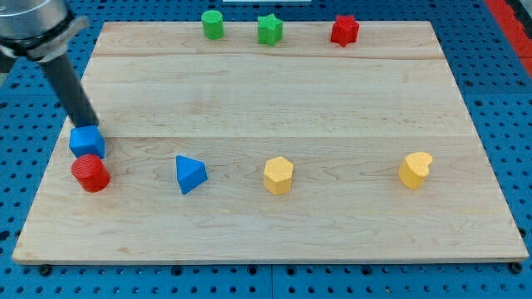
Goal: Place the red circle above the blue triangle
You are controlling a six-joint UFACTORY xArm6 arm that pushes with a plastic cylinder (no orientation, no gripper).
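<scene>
The red circle point(90, 174) lies near the view's left edge of the wooden board, low down. The blue triangle point(190, 174) lies to its right at about the same height, well apart from it. A blue cube point(86, 142) sits just above the red circle and touches it. My tip point(90, 124) is at the top edge of the blue cube, right behind it, with the dark rod rising toward the view's top left.
A green cylinder point(213, 24), a green star point(269, 30) and a red star point(344, 31) line the board's top edge. A yellow hexagon point(278, 175) and a yellow heart point(416, 169) lie right of the blue triangle. The board point(274, 100) rests on a blue perforated table.
</scene>
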